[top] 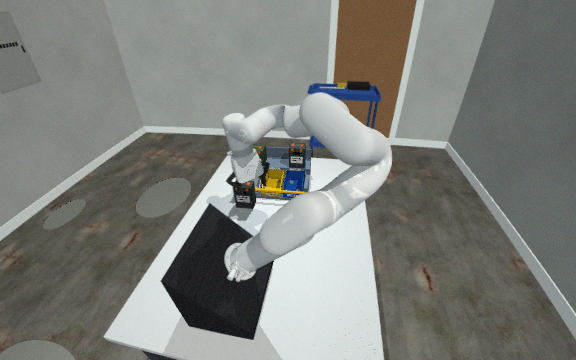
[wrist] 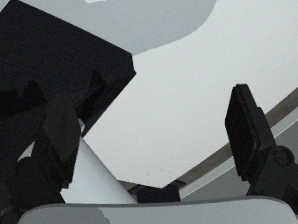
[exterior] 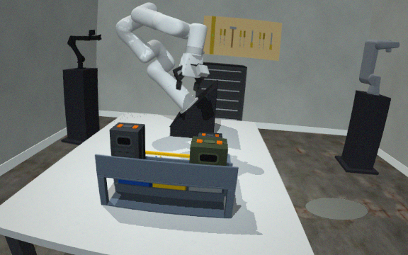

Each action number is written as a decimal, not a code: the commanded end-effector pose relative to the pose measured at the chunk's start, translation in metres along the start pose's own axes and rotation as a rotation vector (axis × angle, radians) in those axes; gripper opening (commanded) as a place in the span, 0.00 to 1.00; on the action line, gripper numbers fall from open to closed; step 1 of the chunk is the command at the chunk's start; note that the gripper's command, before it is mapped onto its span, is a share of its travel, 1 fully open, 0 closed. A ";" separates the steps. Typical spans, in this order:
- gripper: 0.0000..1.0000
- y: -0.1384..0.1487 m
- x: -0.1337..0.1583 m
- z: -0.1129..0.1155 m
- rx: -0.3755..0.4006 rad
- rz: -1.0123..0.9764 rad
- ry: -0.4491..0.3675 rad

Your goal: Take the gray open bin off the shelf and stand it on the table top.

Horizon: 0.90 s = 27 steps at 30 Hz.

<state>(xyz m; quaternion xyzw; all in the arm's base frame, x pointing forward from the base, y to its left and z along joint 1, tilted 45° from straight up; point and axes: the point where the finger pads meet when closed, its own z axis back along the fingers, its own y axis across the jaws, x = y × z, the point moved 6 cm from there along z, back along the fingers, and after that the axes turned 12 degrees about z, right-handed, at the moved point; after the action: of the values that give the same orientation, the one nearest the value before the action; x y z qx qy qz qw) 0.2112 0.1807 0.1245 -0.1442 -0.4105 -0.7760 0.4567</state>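
Observation:
The grey shelf (exterior: 166,173) stands at the far end of the white table (top: 288,260). Seen from behind, the lower level shows the backs of a blue bin (exterior: 134,183), a yellow bin (exterior: 169,186) and the gray bin (exterior: 205,189). In the top view the yellow bin (top: 274,181) and the blue bin (top: 295,181) show their open fronts; the gray bin is hidden behind my wrist. My gripper (top: 245,177) (exterior: 188,79) is open and empty, high above the table in front of the shelf. The wrist view shows mostly table top between the fingers.
A dark grey box (exterior: 127,140) and a green box (exterior: 208,151) stand on the shelf top. Another dark box (top: 244,194) stands on the table in front of the shelf, below my gripper. The arm's black base block (top: 215,272) takes up the near left of the table.

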 end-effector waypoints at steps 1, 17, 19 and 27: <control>1.00 -0.013 0.008 -0.003 0.011 0.078 0.009; 1.00 -0.008 0.003 0.001 0.056 0.331 0.002; 1.00 -0.008 0.003 0.001 0.056 0.331 0.002; 1.00 -0.008 0.003 0.001 0.056 0.331 0.002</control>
<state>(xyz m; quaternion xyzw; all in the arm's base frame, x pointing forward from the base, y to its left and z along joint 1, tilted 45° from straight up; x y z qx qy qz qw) 0.2021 0.1803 0.1219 -0.1976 -0.4031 -0.6784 0.5816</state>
